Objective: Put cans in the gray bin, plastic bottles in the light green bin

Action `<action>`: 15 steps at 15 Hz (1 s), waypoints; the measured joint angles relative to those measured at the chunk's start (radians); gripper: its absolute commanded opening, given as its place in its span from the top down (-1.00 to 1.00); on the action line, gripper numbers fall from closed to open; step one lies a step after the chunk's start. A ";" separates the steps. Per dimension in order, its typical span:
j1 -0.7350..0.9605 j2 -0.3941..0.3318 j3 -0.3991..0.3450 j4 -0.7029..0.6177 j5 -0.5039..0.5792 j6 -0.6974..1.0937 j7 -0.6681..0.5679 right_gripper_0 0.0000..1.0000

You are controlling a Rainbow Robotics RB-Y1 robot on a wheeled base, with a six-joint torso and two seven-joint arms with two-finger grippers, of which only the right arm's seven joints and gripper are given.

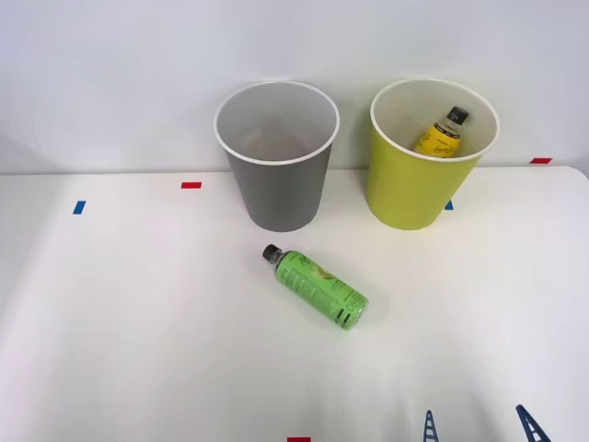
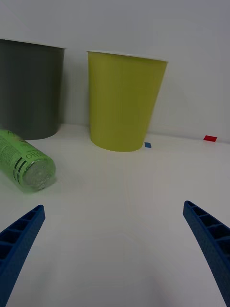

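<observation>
— Green-labelled bottle (image 1: 316,286), where does it lie?
— On its side on the white counter (image 1: 138,350), just in front of the gray bin (image 1: 279,184), black cap toward that bin.
— And the yellow-labelled bottle (image 1: 442,133)?
— Inside the light green bin (image 1: 414,189), leaning against the wall, cap up.
— The right tool (image 1: 479,425)?
— Low at the counter's near edge, its blue ribbed fingers (image 2: 21,237) spread wide apart, gripping nothing, well short of the green bottle.
</observation>
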State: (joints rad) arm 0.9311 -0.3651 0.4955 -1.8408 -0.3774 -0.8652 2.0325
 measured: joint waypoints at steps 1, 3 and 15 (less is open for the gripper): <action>-0.003 0.002 0.000 0.005 0.000 0.002 0.000 -1.00; -0.015 0.012 -0.005 0.034 0.015 0.001 0.004 -1.00; -0.078 -0.351 -0.121 -0.472 -0.026 0.700 -0.011 -1.00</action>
State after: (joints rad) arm 0.8529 -0.7157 0.3747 -2.3126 -0.4037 -0.1653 2.0211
